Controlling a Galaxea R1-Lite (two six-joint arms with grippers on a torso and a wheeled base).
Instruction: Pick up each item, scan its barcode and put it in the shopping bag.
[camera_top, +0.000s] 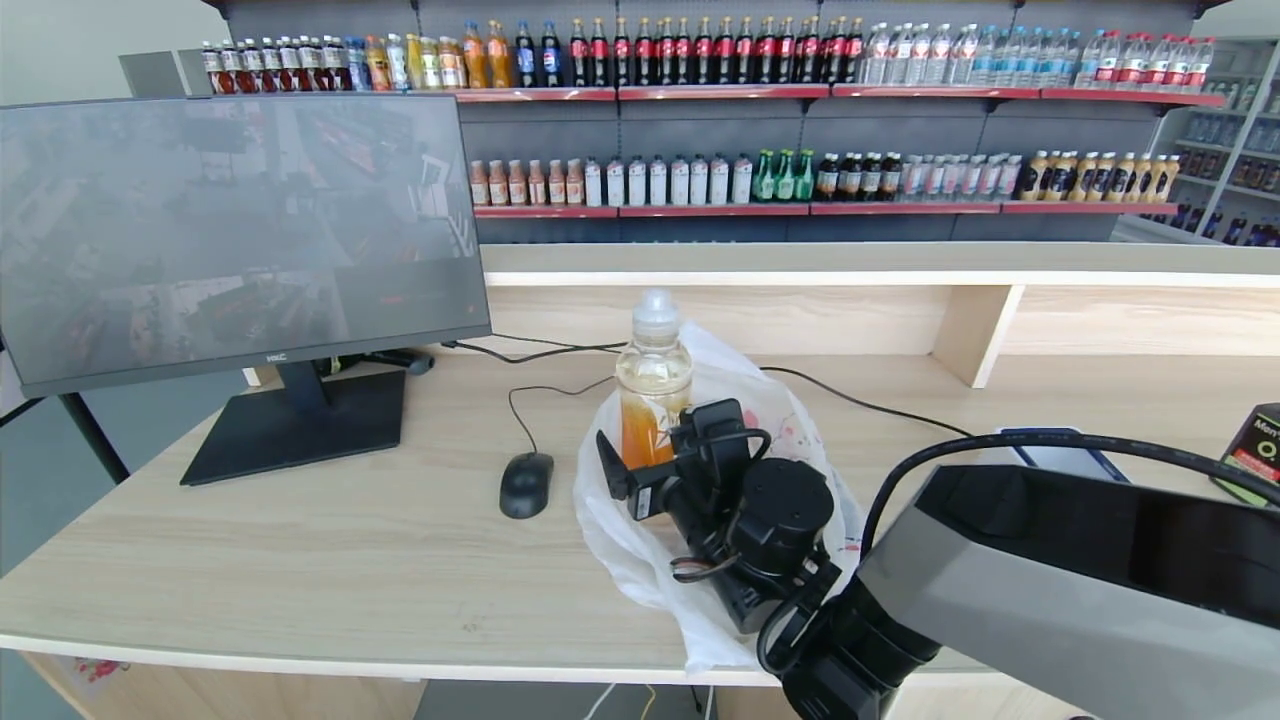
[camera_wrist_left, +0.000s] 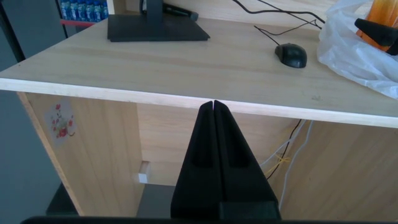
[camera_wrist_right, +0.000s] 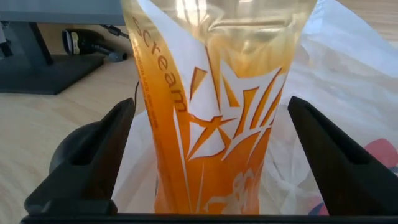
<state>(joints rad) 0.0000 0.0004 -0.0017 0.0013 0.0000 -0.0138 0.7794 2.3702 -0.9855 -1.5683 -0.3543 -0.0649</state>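
- Standing upright in the white bag (camera_top: 620, 545) on the desk (camera_top: 350, 560): the orange drink bottle (camera_top: 655, 375).
- Right pincer (camera_top: 650, 440) open, fingers spread either side of the bottle.
- Left pincer (camera_wrist_left: 214, 106) closed, below the desk edge.

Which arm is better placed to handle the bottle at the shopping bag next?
Right. The right gripper has open fingers flanking the bottle at the shopping bag. The left gripper, shut, sits below the counter edge, far from the bottle.
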